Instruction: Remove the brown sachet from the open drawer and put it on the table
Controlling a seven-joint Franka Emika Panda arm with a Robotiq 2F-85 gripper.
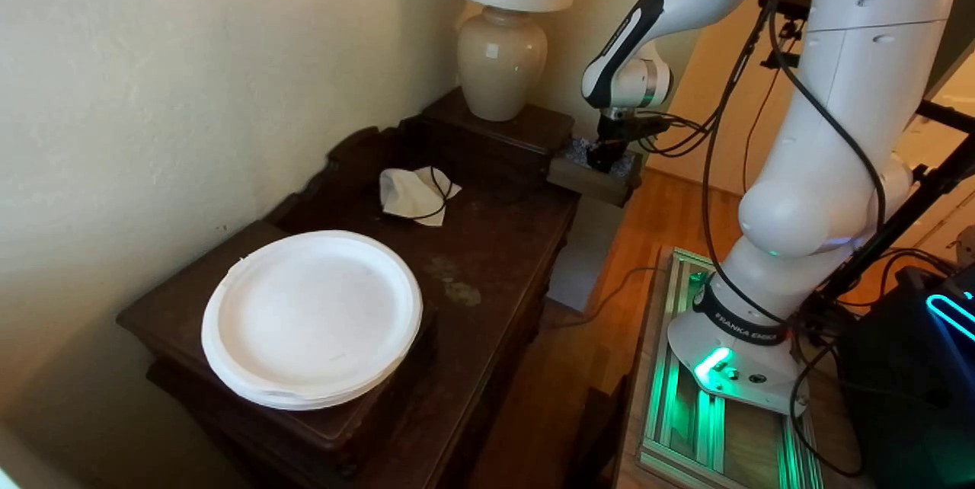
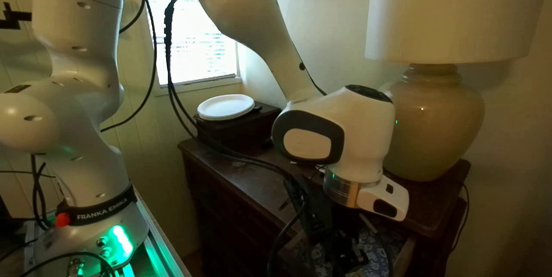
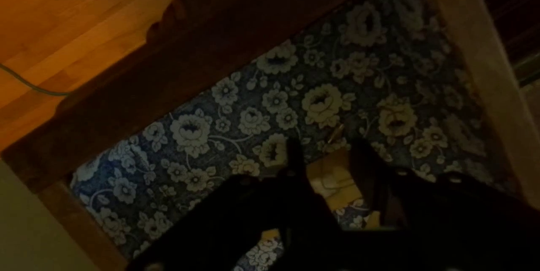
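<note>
Fingers (image 3: 296,157) of the Robotiq gripper (image 3: 326,142) stood apart inside the drawer (image 3: 168,79), the brown sachet (image 3: 331,178) between them (I couldn't tell if touching); white plates (image 1: 312,321) sat well away from that drawer.

Your gripper (image 3: 326,143) is in the drawer (image 3: 168,68), the sachet (image 3: 334,181) apparently between its fingers (image 3: 296,157). The table (image 1: 499,241)'s opposite end bears a plate (image 1: 316,314).

Dark-brown wooden desk (image 1: 503,245): polished, dulled in spots on top. Brown wooden drawer (image 3: 202,64): matt, lined with smooth-looking blue floral sheet (image 3: 253,119), paper or cloth unclear. Small brown sachet (image 3: 331,174): papery-looking, finish too dark to judge. Round white plate (image 1: 312,314): matt, paper-like. Rounded cream lamp base (image 1: 499,66): glossy, ceramic-looking. Black gripper (image 3: 325,144): matt. White robot arm (image 1: 784,222): smooth, glossy.
</note>
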